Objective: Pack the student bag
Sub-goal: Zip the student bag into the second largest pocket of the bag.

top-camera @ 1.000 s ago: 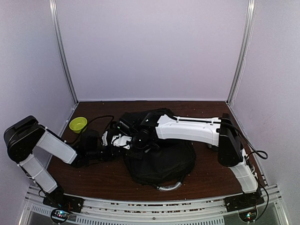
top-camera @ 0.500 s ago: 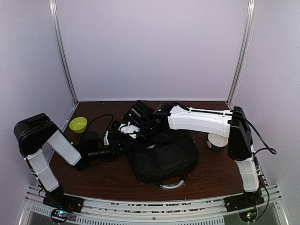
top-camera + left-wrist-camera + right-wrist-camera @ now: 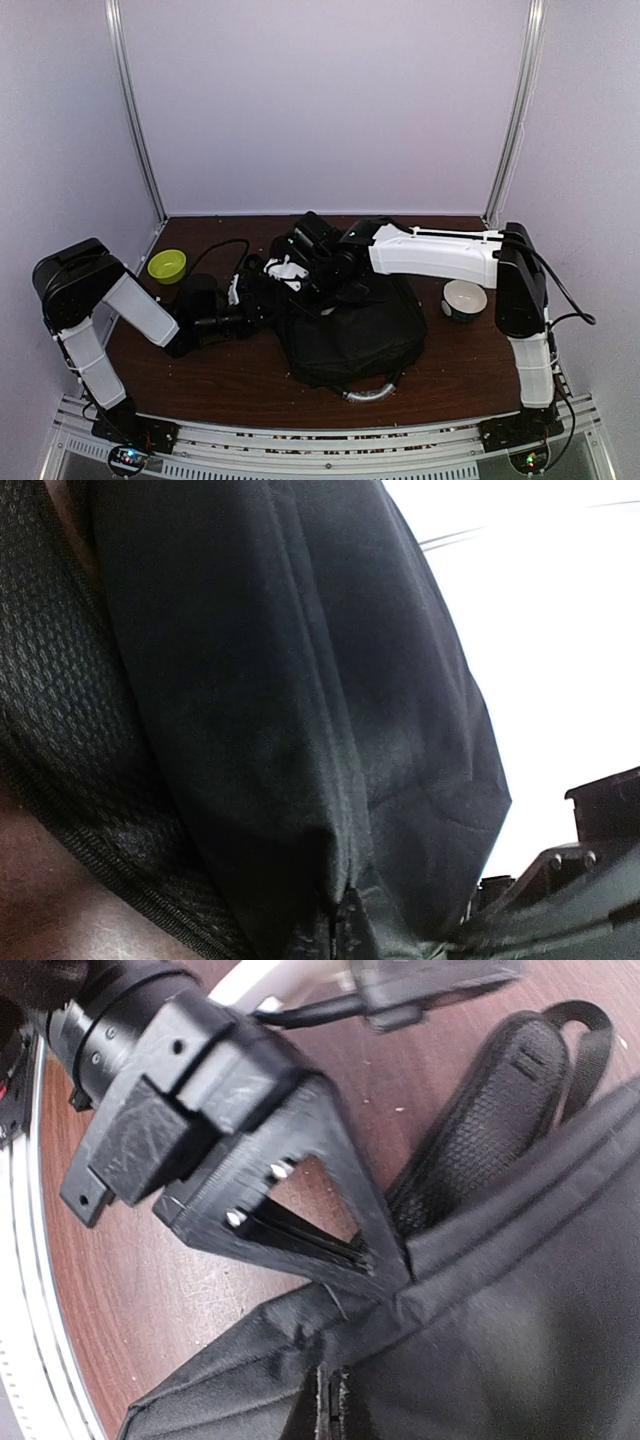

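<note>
Student bag (image 3: 350, 335), one, in pinch of left gripper (image 3: 395, 1268) and right gripper (image 3: 295, 268); bowls (image 3: 167, 265) (image 3: 464, 298), two.

Soft, even light fills the overhead view: pale lilac walls (image 3: 320, 100) bright, the large black fabric backpack (image 3: 350, 335) a near-featureless dark mass at centre. In the left wrist view, the upper right burns out to white glare. The right wrist view is well lit, its top edge blurred, the brown wooden tabletop (image 3: 130, 1300) faintly sheened.
</note>
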Controlling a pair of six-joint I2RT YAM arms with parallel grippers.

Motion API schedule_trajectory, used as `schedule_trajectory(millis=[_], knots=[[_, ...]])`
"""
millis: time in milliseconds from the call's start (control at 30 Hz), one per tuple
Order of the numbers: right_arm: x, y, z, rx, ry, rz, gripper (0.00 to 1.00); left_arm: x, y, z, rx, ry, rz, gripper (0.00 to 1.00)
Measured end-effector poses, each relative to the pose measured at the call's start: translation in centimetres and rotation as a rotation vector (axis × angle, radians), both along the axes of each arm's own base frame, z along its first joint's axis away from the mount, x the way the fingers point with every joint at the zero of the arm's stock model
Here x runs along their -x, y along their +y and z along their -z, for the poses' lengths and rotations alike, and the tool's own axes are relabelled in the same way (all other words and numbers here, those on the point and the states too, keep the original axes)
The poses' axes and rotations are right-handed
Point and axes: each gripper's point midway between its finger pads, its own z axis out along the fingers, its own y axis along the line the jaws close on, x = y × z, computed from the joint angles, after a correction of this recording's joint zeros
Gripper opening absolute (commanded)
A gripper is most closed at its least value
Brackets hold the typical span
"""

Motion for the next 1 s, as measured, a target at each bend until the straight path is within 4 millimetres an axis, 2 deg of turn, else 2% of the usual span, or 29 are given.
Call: schedule_trajectory(millis=[200, 400, 800, 1000], knots=[[-1.0, -3.0, -1.2, -0.052, 0.001, 0.077, 0.00, 0.0, 0.4, 0.0, 0.006, -0.007, -0.021, 0.00], [-2.7, -7.8, -2.5, -0.096, 0.007, 0.185, 0.00, 0.2, 1.3, -0.1, -0.018, -0.010, -0.054, 0.00], [-5.7, -14.7, -1.8, -0.150, 0.040, 0.334, 0.00, 0.4, 3.4, -0.4, -0.140, -0.035, -0.089, 0.00], [-6.7, -16.9, -1.3, -0.179, 0.062, 0.381, 0.00, 0.1, 3.4, -0.7, -0.193, -0.050, -0.071, 0.00]])
